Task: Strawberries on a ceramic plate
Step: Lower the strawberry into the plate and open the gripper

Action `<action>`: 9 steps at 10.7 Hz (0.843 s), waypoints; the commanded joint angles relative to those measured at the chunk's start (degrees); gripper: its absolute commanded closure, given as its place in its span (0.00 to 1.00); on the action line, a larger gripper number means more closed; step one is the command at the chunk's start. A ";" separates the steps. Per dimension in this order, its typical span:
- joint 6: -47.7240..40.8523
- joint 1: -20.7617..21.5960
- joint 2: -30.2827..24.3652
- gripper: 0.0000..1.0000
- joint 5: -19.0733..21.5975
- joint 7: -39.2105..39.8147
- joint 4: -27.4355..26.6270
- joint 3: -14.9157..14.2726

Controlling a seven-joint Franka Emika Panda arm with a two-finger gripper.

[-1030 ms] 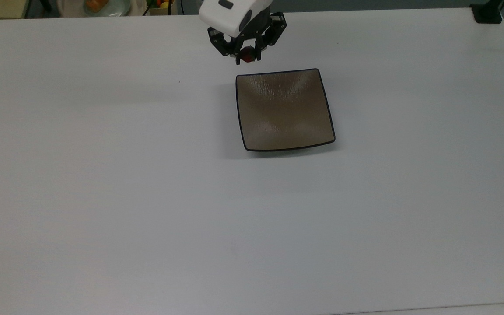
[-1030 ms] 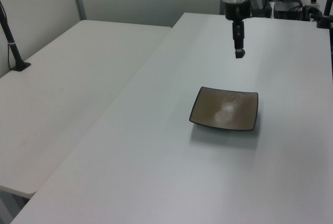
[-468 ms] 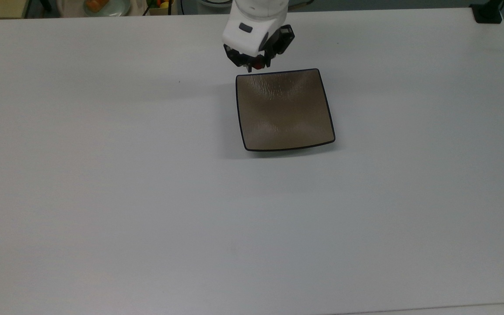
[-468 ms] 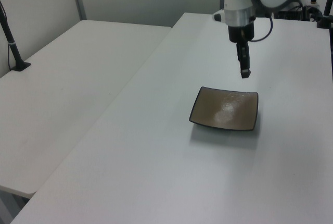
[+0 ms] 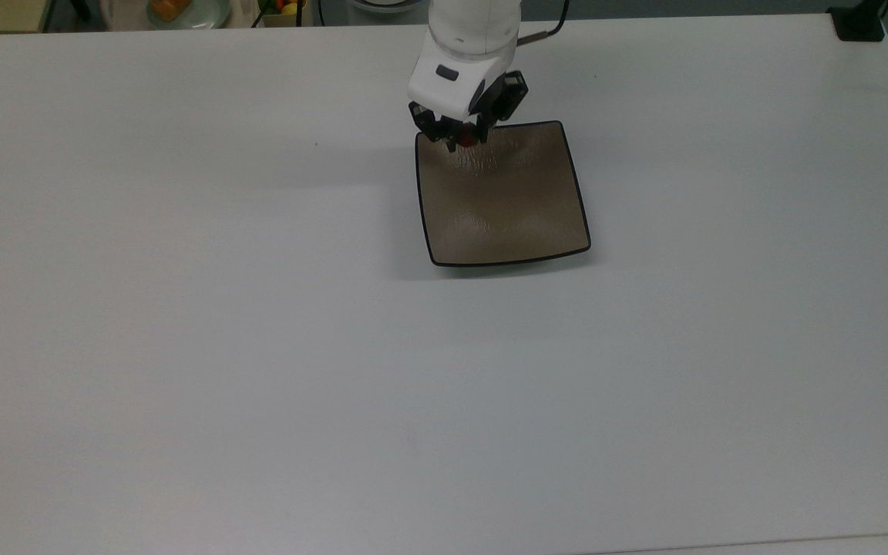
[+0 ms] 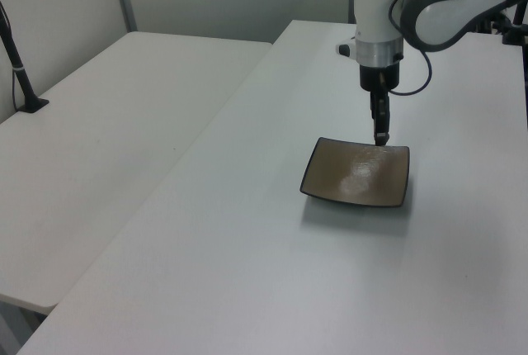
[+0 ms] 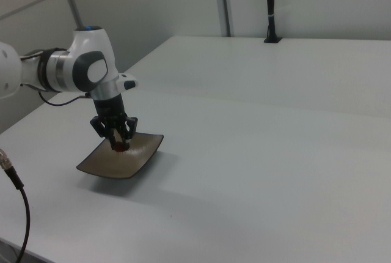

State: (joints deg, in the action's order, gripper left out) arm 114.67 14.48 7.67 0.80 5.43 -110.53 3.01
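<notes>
Now a strawberry [image 7: 118, 146] is held over the ceramic plate [image 5: 509, 220].

Nearest in the top view, bare white table [image 5: 259, 385] is seen, then the square tan-brown plate with its thin black rim. Beyond its middle, over the plate's far edge, the gripper [image 5: 465, 140] is pointed downward, its fingers closed on the small red strawberry, which is kept well above the glaze. Farther back, a round pale dish [image 5: 182, 11] with orange food is glimpsed past the table's edge.
</notes>
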 commanded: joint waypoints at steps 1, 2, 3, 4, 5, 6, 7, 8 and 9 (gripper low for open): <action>8.62 1.51 2.25 0.88 1.04 -3.40 -1.97 -0.20; 10.64 1.78 3.39 0.88 1.04 -4.19 -1.97 -0.20; 14.06 1.96 4.80 0.88 1.04 -5.16 -1.97 -0.11; 15.92 2.65 5.94 0.88 1.04 -5.86 -1.97 -0.11; 17.33 2.84 6.82 0.88 1.04 -6.30 -1.89 -0.11; 18.74 2.84 7.44 0.87 1.04 -6.31 -1.97 -0.11; 19.97 2.84 8.14 0.86 1.04 -6.40 -1.89 -0.11; 20.33 3.01 8.50 0.80 1.04 -6.57 -1.88 -0.11; 20.33 3.01 8.50 0.61 1.04 -7.36 -1.88 -0.11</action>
State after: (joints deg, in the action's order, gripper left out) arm 133.46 16.85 16.28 0.81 -0.24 -111.83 3.09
